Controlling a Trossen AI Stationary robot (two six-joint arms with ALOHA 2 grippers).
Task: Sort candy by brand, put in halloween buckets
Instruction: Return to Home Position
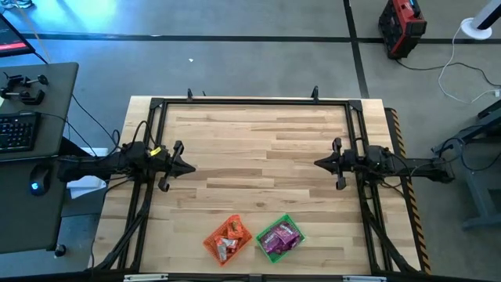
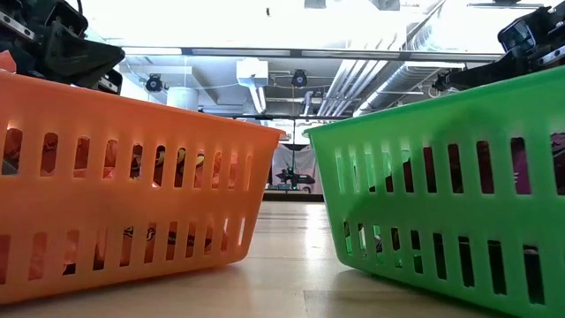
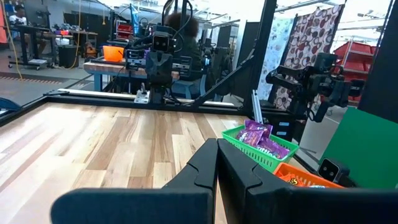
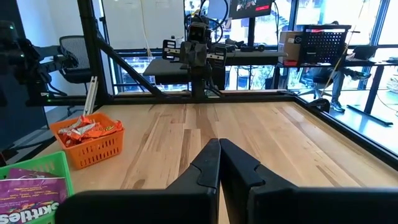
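Note:
The orange bucket (image 1: 228, 240) stands on the table near its near edge and holds orange-red candy packets (image 4: 85, 130). Beside it, to the right, the green bucket (image 1: 279, 238) holds purple candy packets (image 3: 261, 138). Both buckets fill the low view, orange (image 2: 124, 177) and green (image 2: 450, 194). My left gripper (image 1: 190, 167) hovers shut at the table's left middle, far from the buckets. My right gripper (image 1: 318, 163) hovers shut at the right middle, facing it. Their shut fingertips also show in the wrist views (image 3: 217, 149) (image 4: 219, 146).
A black frame (image 1: 250, 102) runs along the table's far, left and right sides. Bare wood lies between the two grippers and toward the far edge. A desk with keyboard and mouse (image 1: 19, 129) stands left of the table. A person (image 3: 183, 37) sits beyond the table.

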